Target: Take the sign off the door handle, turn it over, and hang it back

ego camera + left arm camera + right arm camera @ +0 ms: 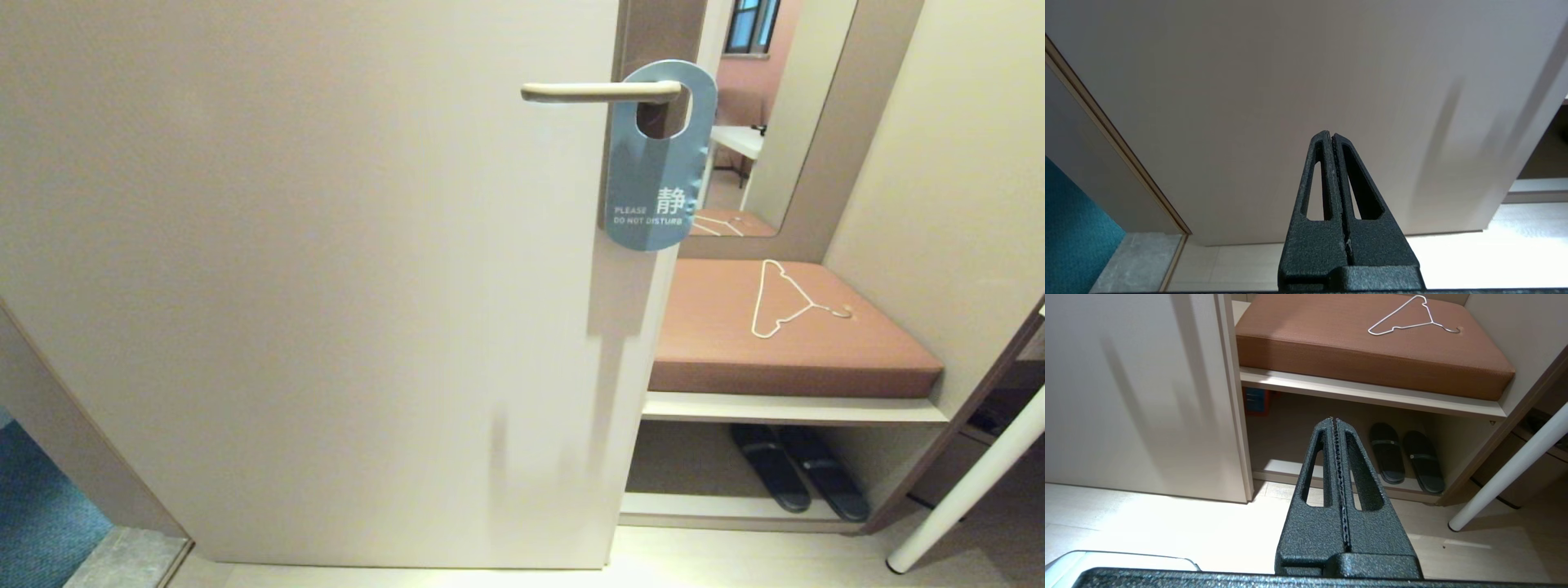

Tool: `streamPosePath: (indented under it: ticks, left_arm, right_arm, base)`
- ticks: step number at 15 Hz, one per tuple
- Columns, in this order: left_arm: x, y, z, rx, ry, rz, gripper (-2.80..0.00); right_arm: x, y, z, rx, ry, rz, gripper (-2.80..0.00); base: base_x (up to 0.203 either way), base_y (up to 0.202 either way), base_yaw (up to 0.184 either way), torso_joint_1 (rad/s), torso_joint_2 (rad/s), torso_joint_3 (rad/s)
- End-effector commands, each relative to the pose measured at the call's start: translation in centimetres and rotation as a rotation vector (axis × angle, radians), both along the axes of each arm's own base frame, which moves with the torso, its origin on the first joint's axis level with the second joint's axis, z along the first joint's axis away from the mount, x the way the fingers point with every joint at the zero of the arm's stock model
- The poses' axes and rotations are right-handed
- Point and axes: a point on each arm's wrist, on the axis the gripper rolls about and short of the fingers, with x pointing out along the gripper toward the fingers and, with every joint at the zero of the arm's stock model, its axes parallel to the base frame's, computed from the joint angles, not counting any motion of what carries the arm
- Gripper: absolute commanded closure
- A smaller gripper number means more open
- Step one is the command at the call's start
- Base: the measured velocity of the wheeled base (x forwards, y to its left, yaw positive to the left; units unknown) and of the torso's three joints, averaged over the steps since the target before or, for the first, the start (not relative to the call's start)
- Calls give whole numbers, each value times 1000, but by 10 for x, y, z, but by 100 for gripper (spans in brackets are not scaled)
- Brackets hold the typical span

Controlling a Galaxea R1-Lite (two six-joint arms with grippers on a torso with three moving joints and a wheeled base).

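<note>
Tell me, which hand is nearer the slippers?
Right. The right hand points at the slippers under the bench; the left hand faces the bare door, slippers out of its view.

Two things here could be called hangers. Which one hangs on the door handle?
The blue sign hangs on the door handle; the white wire hanger lies flat on the brown cushion.

The left gripper [1331,136] rises from the bottom centre of the frame, its two black fingers pressed together with nothing between them. Behind it a pale door [1290,81] fills most of the frame. Teal carpet [1073,228] shows at lower left, light floor [1494,253] at lower right.
</note>
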Motion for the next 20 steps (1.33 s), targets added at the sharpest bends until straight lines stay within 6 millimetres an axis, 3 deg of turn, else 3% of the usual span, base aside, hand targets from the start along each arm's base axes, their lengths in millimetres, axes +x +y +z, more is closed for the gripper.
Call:
streamPosePath:
  ticks: [1, 20]
  left_arm:
    - [-1, 0, 0, 3, -18, -2, 0]
    - [-1, 0, 0, -92, -22, 11, 0]
  right_arm:
    - [0, 0, 0, 0, 2, 1, 0]
    - [0, 0, 0, -2, 2, 1, 0]
  base:
    - [0, 0, 0, 0, 0, 0]
    - [0, 0, 0, 0, 0, 0]
